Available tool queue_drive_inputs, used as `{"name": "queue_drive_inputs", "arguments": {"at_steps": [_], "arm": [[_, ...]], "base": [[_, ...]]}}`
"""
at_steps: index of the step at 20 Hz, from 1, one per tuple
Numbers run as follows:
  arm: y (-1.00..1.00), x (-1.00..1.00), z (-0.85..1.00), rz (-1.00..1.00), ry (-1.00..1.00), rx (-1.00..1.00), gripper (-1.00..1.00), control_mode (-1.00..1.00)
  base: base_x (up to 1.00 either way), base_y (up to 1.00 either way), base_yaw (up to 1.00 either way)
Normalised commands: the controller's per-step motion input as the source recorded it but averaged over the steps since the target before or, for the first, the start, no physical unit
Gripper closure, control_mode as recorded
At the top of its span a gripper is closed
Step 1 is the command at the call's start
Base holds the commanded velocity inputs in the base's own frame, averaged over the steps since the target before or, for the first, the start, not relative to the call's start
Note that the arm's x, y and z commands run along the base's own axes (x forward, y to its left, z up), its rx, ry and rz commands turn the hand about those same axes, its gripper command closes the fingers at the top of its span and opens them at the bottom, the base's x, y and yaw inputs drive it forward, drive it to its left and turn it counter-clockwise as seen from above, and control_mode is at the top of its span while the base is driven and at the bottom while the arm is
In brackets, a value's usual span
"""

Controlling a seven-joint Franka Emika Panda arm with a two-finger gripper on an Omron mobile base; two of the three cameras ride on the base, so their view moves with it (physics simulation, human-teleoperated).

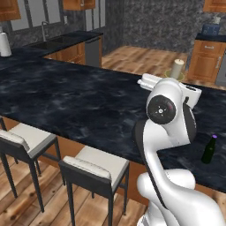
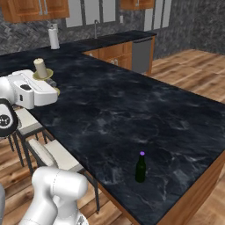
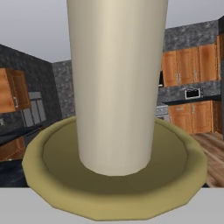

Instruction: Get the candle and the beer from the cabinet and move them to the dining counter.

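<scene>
The cream-white candle stands upright on its olive dish holder at the tip of my hand, over the far side of the black dining counter. My gripper sits just under the dish and is shut on the holder. In the hand view the candle is very close and hides the fingertips. The dark green beer with a purple cap stands upright on the counter near its front edge, apart from the arm. A brown wood wall cabinet hangs at the back.
Two white-cushioned stools stand along the counter's near side. A white paper-towel roll is on the back counter beside a sink faucet. Wood floor lies beyond the counter's far end.
</scene>
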Motion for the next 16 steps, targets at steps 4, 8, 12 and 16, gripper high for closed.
{"name": "queue_drive_inputs", "arguments": {"at_steps": [4,8,12,16], "arm": [[0.00,0.00,0.00,0.00,0.00,0.00,1.00,1.00],[0.00,0.00,0.00,0.00,0.00,0.00,1.00,1.00],[0.00,0.00,0.00,0.00,0.00,0.00,1.00,1.00],[0.00,0.00,0.00,0.00,0.00,0.00,1.00,1.00]], "base": [[0.00,0.00,0.00],[0.00,0.00,0.00],[0.00,0.00,0.00],[0.00,0.00,0.00]]}}
